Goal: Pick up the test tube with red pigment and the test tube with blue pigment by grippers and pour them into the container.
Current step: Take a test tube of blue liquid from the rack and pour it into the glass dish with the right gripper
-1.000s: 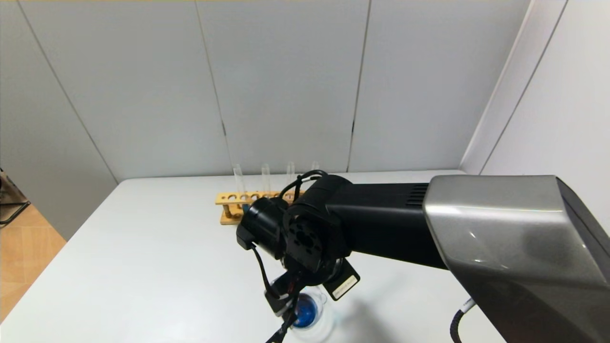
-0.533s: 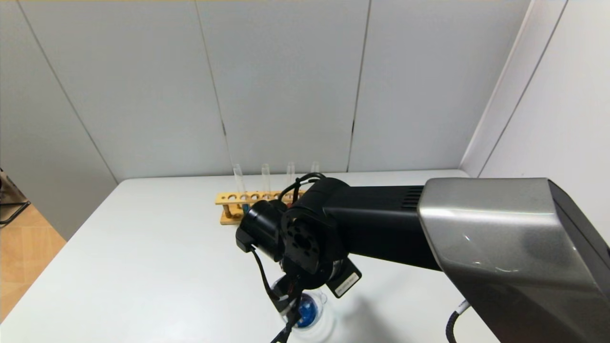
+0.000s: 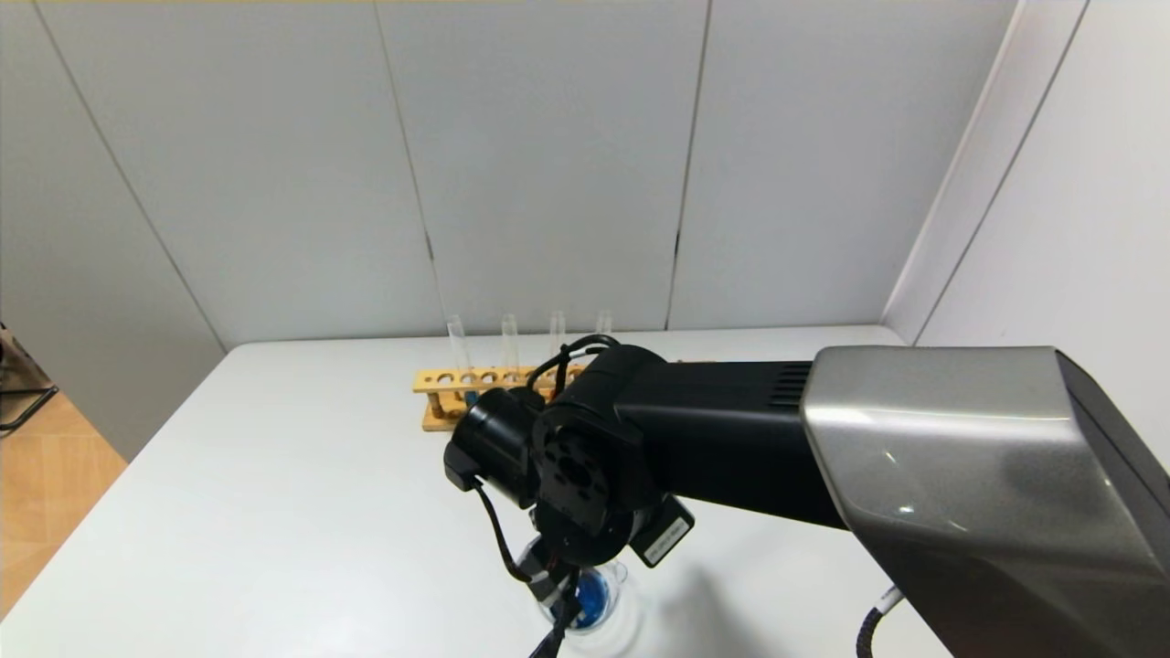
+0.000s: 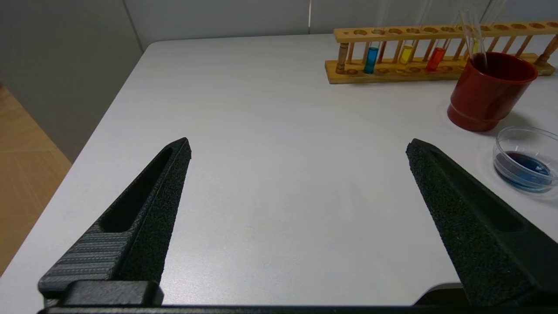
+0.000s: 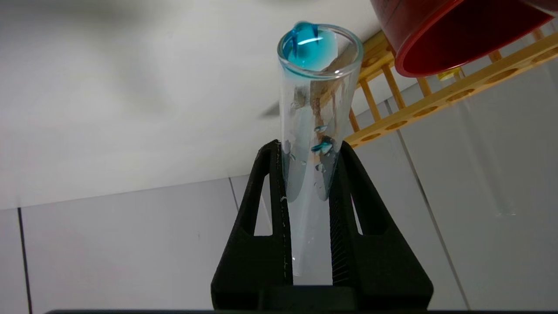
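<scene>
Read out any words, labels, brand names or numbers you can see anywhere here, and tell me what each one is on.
Only one printed item shows: a small white label on the right arm's wrist, above the right hand. Its print is too small to read.
No text on the wooden rack, the red cup, the container or the table.

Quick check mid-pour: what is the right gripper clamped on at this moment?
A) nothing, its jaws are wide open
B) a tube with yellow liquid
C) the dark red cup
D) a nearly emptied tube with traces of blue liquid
D: the right gripper is shut on a clear test tube with only blue drops left at its mouth, tipped over the small clear dish that already holds blue liquid.
</scene>
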`<state>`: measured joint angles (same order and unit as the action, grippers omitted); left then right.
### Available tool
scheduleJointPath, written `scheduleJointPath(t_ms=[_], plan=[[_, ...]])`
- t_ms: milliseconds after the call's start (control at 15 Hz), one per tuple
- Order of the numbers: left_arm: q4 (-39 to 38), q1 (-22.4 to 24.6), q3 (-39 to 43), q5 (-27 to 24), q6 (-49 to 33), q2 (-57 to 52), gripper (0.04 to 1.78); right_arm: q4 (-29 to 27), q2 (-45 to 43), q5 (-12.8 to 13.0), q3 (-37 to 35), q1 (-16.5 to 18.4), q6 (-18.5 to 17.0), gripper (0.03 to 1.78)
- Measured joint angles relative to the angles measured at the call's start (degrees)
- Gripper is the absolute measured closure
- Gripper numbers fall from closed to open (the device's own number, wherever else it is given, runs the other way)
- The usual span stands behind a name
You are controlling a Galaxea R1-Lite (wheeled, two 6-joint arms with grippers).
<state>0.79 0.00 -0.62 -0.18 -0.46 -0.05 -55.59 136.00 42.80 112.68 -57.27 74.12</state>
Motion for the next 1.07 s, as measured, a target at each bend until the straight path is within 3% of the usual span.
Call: scheduleJointPath(t_ms=[267,467,667,1067], plan=[[0.0,0.0,0.0,0.0,0.0,0.0,0.07,0.2,-0.1,0.3,0.2,-0.5,0.2,1.48],[0.0,0.0,0.0,0.0,0.0,0.0,0.07,0.0,-0.3,2.3,0.2,-1.0,0.4,1.48],[0.0,0.0,0.0,0.0,0.0,0.0,0.07,-0.1,-0.5,2.6,0.2,-1.6,0.5,1.48],[0.0,0.0,0.0,0.0,0.0,0.0,0.07,-0.2,-0.6,7.2,0.2,-3.7,1.8,1.48]])
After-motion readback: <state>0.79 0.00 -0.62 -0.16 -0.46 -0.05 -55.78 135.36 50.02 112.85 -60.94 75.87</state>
